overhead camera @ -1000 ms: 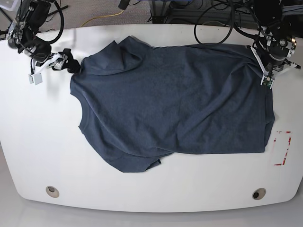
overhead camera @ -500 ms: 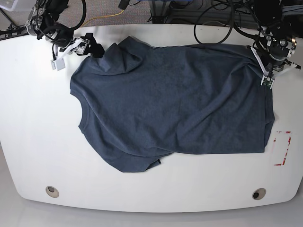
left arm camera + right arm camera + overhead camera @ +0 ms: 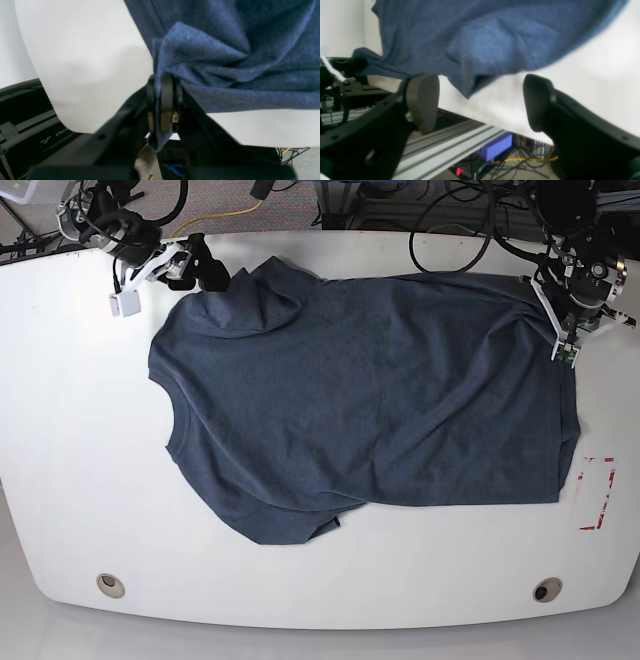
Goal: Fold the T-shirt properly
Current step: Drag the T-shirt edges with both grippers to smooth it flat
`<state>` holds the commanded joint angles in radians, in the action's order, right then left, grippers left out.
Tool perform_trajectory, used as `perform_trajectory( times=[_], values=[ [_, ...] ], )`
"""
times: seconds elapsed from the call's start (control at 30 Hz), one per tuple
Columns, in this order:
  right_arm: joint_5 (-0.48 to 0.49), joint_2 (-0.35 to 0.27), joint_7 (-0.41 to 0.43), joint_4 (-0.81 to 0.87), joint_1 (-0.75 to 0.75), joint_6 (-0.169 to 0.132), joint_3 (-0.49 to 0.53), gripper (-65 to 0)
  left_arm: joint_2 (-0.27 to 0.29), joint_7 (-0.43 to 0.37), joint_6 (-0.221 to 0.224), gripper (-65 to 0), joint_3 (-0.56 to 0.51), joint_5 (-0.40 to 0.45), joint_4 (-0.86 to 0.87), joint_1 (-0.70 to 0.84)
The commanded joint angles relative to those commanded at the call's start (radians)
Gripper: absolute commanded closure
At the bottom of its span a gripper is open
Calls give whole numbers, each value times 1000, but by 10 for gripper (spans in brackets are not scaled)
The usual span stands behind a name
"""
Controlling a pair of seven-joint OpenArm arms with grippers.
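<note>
Base view: heathered navy T-shirt [image 3: 370,390] rumpled; left end effector [image 3: 163,100] pinches hem, right end effector [image 3: 480,102] apart, seemingly empty.

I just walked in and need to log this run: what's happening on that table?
A two-armed robot is working on a dark navy-blue T-shirt spread plain side up on a white table. The left gripper is shut on a far corner of the fabric. The right gripper is open at the shirt's other far corner, its jaws not yet around the cloth. No fold is made.
</note>
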<state>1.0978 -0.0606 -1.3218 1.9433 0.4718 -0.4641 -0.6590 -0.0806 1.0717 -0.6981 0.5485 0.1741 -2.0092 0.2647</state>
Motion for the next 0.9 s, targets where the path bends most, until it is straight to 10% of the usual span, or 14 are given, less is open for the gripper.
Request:
perform_trajectory(
  times=[0.53,0.77,0.9],
  values=[
    [-69,35,66,-164,-100,3,140,-468,-5,0,0,0,2,0,0,0],
    [-69,15,69,-161,-94,3,133,0,-6,0,0,0,2,0,0,0],
    [-64,-5,72,-150,-51,3,127,0,-6,0,0,0,2,-2,0,0]
  ],
)
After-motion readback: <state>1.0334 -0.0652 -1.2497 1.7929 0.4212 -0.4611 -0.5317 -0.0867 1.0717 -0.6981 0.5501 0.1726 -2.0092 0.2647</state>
